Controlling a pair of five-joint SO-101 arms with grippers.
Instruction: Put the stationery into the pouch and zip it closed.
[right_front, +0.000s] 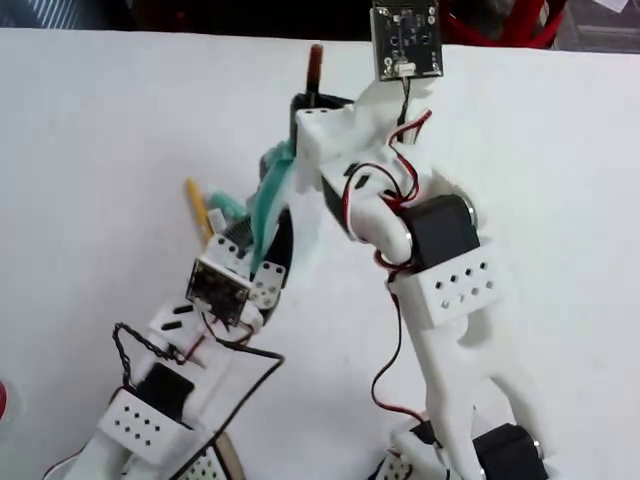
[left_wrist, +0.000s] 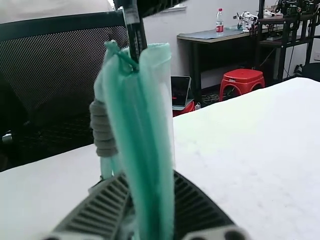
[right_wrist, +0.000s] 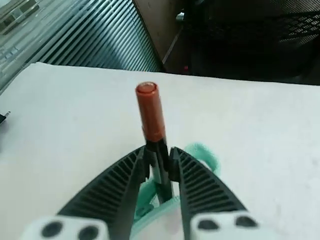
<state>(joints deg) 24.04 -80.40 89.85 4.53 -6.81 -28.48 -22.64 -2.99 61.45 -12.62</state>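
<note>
My left gripper (right_front: 262, 228) is shut on the teal pouch (right_front: 268, 200) and holds it upright above the white table. In the left wrist view the pouch (left_wrist: 145, 145) rises between the jaws of the left gripper (left_wrist: 150, 192), with a grey loop (left_wrist: 102, 129) at its side. Directly above the pouch's top, my right gripper (right_front: 310, 105) is shut on a black marker with a red-brown cap (right_front: 315, 68). In the right wrist view the marker (right_wrist: 151, 112) sticks out past the right gripper (right_wrist: 159, 155), and the pouch (right_wrist: 202, 152) lies beneath. A yellow pencil (right_front: 198, 208) lies on the table beside the pouch.
The white table (right_front: 90, 150) has free room to the left and right of the arms. Its far edge (right_front: 150, 32) runs along the back. A red object (right_front: 3, 398) sits at the table's left edge. Beyond the table stand a mesh chair (left_wrist: 55, 75) and a red stool (left_wrist: 242, 80).
</note>
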